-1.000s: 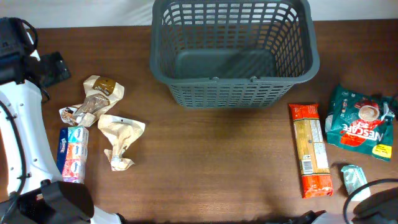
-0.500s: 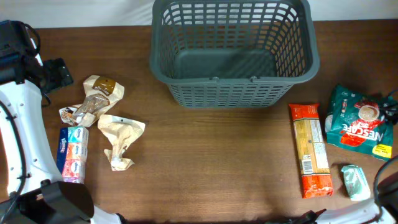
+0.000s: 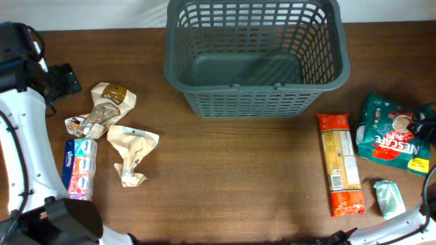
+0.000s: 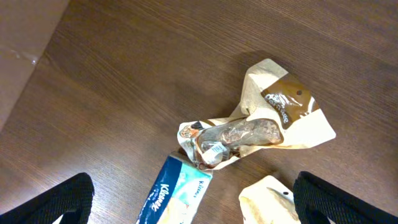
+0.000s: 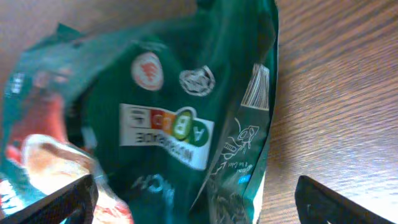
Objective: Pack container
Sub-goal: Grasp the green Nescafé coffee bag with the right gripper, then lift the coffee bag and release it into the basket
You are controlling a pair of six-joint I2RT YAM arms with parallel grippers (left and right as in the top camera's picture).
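Note:
The dark grey lattice basket (image 3: 255, 87) stands at the back centre. My left gripper (image 3: 61, 79) is open and empty, up and left of a brown-and-cream snack packet (image 3: 105, 105). In the left wrist view its fingers (image 4: 193, 205) are spread wide above that packet (image 4: 261, 127), a Kleenex pack (image 4: 177, 196) and a crumpled cream packet (image 4: 267, 202). My right gripper (image 3: 426, 126) is open at the right edge over a green Nescafé bag (image 3: 392, 136). In the right wrist view its fingers (image 5: 199, 205) straddle the bag (image 5: 161, 124) without closing.
The Kleenex pack (image 3: 80, 167) and the crumpled cream packet (image 3: 133, 155) lie at the left. A long orange pasta packet (image 3: 339, 163) and a small green packet (image 3: 388, 199) lie at the right. My white left arm (image 3: 27, 156) runs along the left edge.
My right gripper has moved down and slightly to the left over the Nescafé bag. My left gripper has shifted slightly to the right.

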